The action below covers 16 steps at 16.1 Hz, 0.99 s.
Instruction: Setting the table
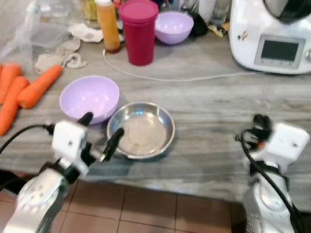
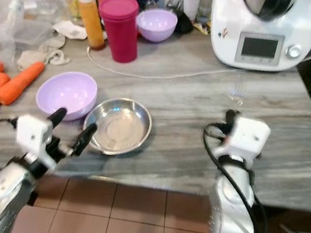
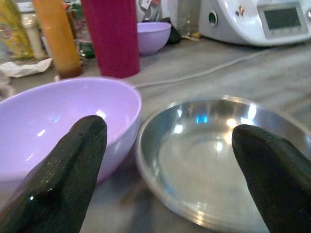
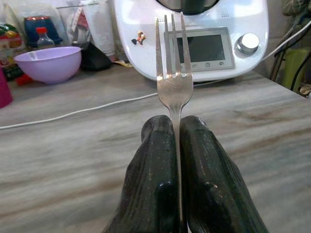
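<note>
I'm clenching the silver metal fork [image 4: 174,82] in my right gripper [image 4: 179,127]; my left gripper [image 1: 99,133], fingers spread, is hovering just short of the shallow steel bowl [image 1: 142,130], so nothing's placed yet.

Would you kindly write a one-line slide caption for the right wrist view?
Right gripper shut on a fork, tines up, over the grey table facing the white kitchen machine.

Two lilac bowls [image 1: 88,98], four carrots [image 1: 12,95]

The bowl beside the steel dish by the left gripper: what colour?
Light purple bowl, clearest in the left eye view, touching the steel dish.
</note>
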{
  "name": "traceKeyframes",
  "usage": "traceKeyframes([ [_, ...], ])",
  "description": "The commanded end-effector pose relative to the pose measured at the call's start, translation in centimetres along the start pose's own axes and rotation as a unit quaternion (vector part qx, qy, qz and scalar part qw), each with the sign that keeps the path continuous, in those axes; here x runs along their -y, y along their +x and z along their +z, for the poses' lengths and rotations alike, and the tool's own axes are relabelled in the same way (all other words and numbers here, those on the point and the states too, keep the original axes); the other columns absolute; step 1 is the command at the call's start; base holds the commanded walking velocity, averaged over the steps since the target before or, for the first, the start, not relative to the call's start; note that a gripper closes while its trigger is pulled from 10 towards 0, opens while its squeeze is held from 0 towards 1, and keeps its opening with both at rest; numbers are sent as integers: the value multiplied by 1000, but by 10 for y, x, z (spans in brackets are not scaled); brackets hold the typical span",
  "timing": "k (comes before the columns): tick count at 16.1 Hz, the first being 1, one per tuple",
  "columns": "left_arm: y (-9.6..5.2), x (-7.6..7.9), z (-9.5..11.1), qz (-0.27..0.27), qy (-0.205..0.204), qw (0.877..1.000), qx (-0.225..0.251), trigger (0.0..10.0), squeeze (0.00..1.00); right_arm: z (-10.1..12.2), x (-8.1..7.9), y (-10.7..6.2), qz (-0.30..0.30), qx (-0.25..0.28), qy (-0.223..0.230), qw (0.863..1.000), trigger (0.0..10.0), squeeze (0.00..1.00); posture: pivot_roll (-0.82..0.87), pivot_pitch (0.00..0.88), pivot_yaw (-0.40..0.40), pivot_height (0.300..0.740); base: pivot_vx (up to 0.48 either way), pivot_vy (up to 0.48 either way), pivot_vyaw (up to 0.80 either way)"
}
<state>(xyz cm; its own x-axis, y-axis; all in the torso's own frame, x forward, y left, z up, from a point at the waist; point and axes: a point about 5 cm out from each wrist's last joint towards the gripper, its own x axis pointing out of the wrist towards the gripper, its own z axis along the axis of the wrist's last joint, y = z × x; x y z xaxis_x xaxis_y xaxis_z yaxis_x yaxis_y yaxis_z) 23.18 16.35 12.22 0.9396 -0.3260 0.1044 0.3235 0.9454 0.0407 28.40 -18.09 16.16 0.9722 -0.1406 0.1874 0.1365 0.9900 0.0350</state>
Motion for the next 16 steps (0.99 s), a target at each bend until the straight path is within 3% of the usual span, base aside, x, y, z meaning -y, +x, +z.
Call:
traceKeyframes([
  [1,-8,-6,-1,5,17,1000,-9,10000,0,4,-11,-2,16,5,7,1000,10000,0,-114,160,78,740,0,0,0],
  [4,-16,-8,-5,-14,28,999,-23,10000,0,-5,-15,-6,32,-20,18,999,10000,0,-109,167,76,740,0,0,0],
  [9,-17,-1,-8,-74,23,997,-29,10000,0,-10,-14,7,58,-68,63,994,10000,0,-114,182,54,740,0,0,0],
  [13,-16,2,-17,-82,12,996,-31,10000,0,-18,-15,10,100,-102,71,987,10000,0,-118,187,44,740,0,0,0],
  [16,-14,4,-17,-86,6,996,-29,10000,0,-19,-18,13,129,-112,104,980,10000,0,-117,180,49,740,0,0,0],
])
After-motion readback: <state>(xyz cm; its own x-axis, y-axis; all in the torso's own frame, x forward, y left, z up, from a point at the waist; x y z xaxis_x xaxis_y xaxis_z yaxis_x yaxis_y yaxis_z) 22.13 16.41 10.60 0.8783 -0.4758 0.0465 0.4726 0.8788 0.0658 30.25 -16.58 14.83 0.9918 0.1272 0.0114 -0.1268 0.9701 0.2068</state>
